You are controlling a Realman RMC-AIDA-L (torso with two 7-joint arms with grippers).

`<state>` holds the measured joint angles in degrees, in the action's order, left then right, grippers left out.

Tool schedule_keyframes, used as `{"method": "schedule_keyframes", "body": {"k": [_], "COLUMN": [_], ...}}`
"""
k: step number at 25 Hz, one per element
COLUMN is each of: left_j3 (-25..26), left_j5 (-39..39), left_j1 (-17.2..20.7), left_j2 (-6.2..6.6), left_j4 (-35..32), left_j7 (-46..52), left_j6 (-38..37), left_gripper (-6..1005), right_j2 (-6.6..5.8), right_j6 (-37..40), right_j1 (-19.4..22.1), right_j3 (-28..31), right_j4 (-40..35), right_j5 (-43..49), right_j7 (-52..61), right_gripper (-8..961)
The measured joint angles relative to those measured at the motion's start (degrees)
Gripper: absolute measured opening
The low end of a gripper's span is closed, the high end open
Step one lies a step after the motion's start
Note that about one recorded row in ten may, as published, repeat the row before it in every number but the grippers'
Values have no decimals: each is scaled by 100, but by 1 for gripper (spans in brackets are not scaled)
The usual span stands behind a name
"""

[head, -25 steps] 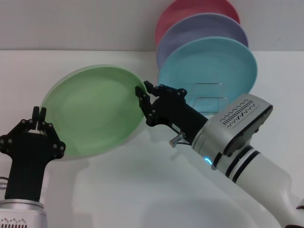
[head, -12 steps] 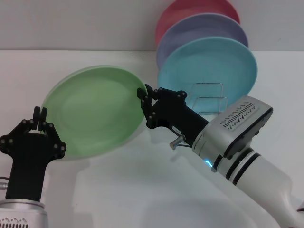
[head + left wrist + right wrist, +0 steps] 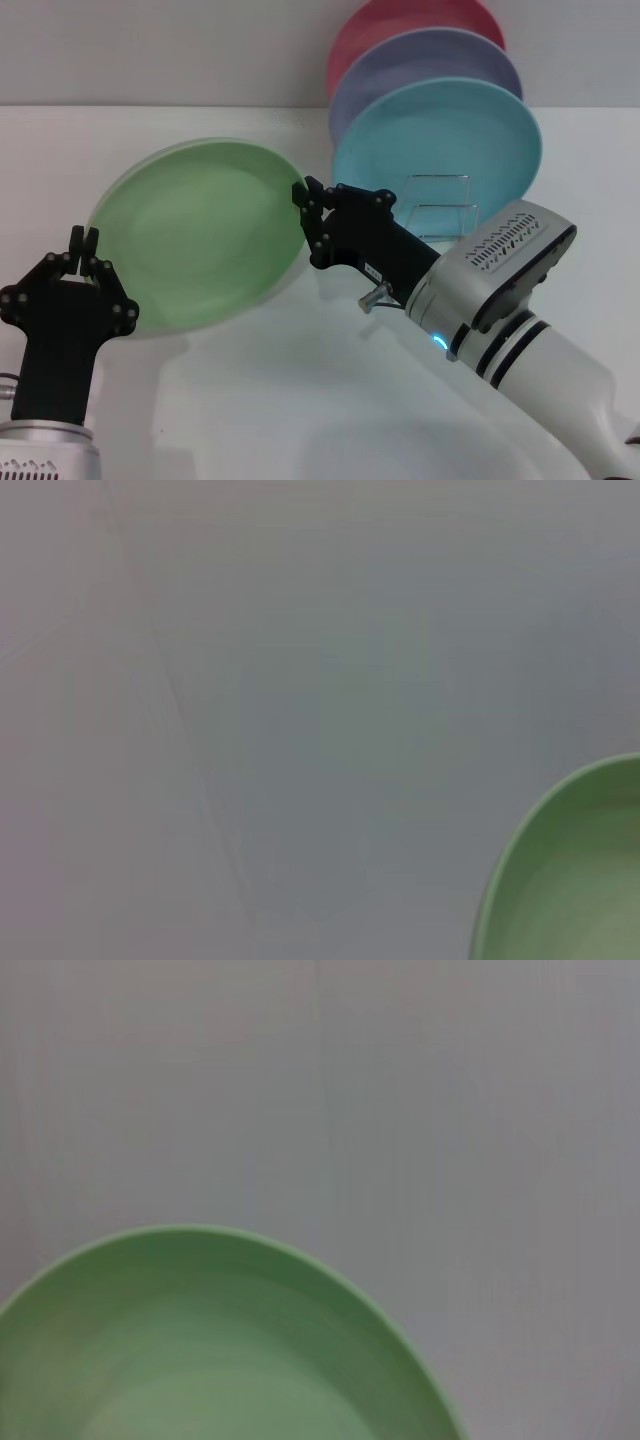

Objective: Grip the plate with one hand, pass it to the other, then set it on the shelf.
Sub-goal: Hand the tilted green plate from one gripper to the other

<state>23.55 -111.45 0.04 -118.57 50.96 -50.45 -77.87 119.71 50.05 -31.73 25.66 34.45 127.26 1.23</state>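
The light green plate point(image 3: 200, 235) is held tilted above the white table, left of centre in the head view. My left gripper point(image 3: 83, 238) is shut on its lower left rim. My right gripper point(image 3: 305, 195) is at the plate's right rim, shut on the edge. The plate also shows in the left wrist view point(image 3: 570, 880) and the right wrist view point(image 3: 220, 1350). The silver wire shelf point(image 3: 440, 205) stands behind my right arm, in front of the other plates.
A turquoise-blue plate point(image 3: 440, 135), a lavender plate point(image 3: 430, 60) and a pink-red plate point(image 3: 400, 25) stand upright one behind another at the back right. My right arm point(image 3: 500, 290) crosses the lower right. A grey wall lies behind the table.
My right gripper has closed on the green plate's right rim. The plate and my left gripper have stayed still.
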Motion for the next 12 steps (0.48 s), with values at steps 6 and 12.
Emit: {"method": "schedule_keyframes", "body": {"k": [6, 12], "left_j3": [0, 1], "left_j5": [2, 0], "left_j1": [-27, -33], "left_j2": [2, 9], "left_j4": [-16, -26], "left_j7": [0, 0], "left_j6": [13, 22], "left_gripper": [39, 39], "right_j2": [0, 0], "right_j6": [-4, -5], "right_j1": [-4, -17], "right_j3": [1, -3], "right_j4": [-7, -10], "right_j5": [0, 0], "right_j7": [0, -6], "right_gripper": [86, 42]}}
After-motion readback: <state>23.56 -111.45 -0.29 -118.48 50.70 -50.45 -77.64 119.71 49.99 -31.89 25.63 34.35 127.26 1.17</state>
